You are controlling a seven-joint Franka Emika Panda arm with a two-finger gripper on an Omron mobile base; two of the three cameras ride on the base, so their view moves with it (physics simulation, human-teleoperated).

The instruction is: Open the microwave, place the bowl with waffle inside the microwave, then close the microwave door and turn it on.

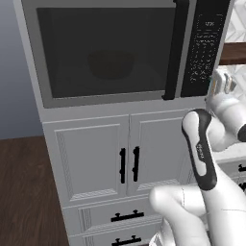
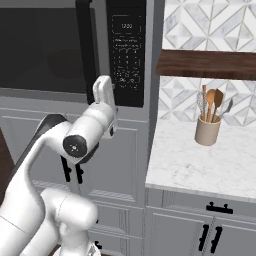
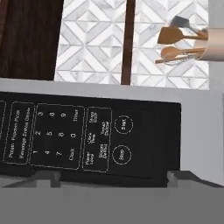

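Grey panelled cabinet doors (image 1: 93, 158) with short black handles (image 1: 129, 164) stand closed above drawers (image 1: 115, 216) with black pulls. To the right, a marble counter (image 2: 200, 165) carries a beige cup (image 2: 207, 131) of wooden utensils (image 2: 214, 102), near the wall. Behind it runs a patterned grey-and-white tile backsplash (image 2: 210, 25), crossed by a dark wooden shelf (image 2: 207, 64). The floor (image 1: 24, 192) is dark wood.

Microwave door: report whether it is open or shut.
Shut. The microwave door lies flush in its frame, its handle beside the keypad.
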